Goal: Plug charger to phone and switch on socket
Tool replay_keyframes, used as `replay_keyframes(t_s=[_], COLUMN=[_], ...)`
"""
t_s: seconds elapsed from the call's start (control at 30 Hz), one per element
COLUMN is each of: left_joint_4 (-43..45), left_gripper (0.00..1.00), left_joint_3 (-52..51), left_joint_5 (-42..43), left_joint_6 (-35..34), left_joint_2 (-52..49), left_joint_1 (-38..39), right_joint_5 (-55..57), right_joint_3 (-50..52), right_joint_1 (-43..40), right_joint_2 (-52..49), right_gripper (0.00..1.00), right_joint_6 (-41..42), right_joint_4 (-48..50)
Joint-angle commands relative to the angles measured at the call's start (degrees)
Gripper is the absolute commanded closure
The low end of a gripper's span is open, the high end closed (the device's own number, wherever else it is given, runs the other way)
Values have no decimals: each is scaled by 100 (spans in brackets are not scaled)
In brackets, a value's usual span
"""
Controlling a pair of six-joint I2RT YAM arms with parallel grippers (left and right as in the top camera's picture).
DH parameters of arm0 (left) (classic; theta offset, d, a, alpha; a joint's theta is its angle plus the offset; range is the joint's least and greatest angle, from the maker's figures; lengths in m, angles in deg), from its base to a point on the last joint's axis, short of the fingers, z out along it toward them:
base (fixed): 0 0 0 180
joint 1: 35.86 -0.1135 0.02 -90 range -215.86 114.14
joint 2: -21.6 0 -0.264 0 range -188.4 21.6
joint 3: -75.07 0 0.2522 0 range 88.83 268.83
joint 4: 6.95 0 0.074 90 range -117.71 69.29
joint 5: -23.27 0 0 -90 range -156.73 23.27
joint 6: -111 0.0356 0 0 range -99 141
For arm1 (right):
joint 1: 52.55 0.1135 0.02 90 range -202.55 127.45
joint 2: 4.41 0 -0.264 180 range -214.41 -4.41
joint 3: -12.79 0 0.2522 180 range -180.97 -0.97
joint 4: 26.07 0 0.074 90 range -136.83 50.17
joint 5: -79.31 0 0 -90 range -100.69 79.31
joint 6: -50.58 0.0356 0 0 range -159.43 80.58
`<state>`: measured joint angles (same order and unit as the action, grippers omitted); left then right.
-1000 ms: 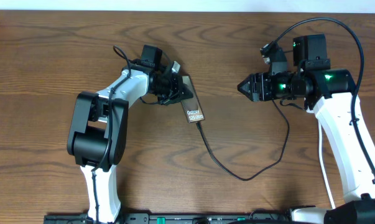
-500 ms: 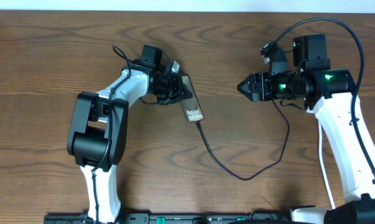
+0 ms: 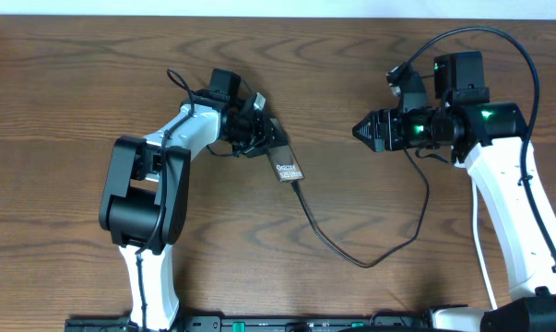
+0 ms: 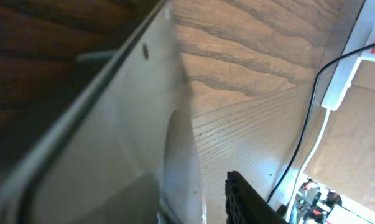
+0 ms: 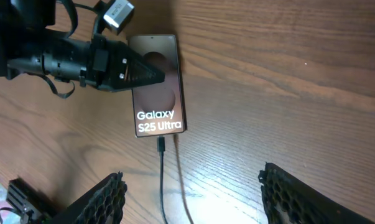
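Observation:
The phone (image 3: 285, 164) lies slanted at the table's middle, and its "Galaxy S25 Ultra" lettering shows in the right wrist view (image 5: 162, 119). My left gripper (image 3: 257, 134) is opening at the phone's upper end, and the phone's face fills the left wrist view (image 4: 112, 124) beside one black finger (image 4: 249, 199). The charger cable (image 3: 351, 256) loops across the table, and its plug tip (image 5: 161, 144) meets the phone's lower edge. My right gripper (image 3: 359, 130) is open and empty to the right of the phone, pointing at it. The socket (image 4: 355, 50) shows only in the left wrist view's top right corner.
The socket's white lead (image 4: 321, 134) runs down beside the black cable in the left wrist view. The charger cable rises toward my right arm (image 3: 499, 184) on the right. The left arm's base (image 3: 191, 324) stands left of the phone.
The left gripper has turned a little and the phone's lower end has swung slightly to the right with the cable. The right arm has not moved.

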<state>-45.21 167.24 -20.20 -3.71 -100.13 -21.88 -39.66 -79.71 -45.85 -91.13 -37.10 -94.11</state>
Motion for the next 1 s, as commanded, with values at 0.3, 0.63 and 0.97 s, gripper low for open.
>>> replay_keyframes(t_s=[0.3, 0.63, 0.97], left_joint_4=[-205, -658, -859], left_gripper=[56, 55, 47], left_joint_3=[-20, -20, 33], left_joint_5=[-586, -1624, -2693], left_joint_6=[-107, -101, -37], left_joint_2=[22, 22, 107], left_joint_1=[-9, -7, -48], right_joint_5=[149, 173, 205], right_joint_3=[-70, -70, -70], right_joint_1=[-7, -7, -9], right_joint_2=[13, 13, 13], right_gripper=[32, 32, 33], right_joint_6=[-24, -24, 116], right_joint_4=[-44, -61, -61])
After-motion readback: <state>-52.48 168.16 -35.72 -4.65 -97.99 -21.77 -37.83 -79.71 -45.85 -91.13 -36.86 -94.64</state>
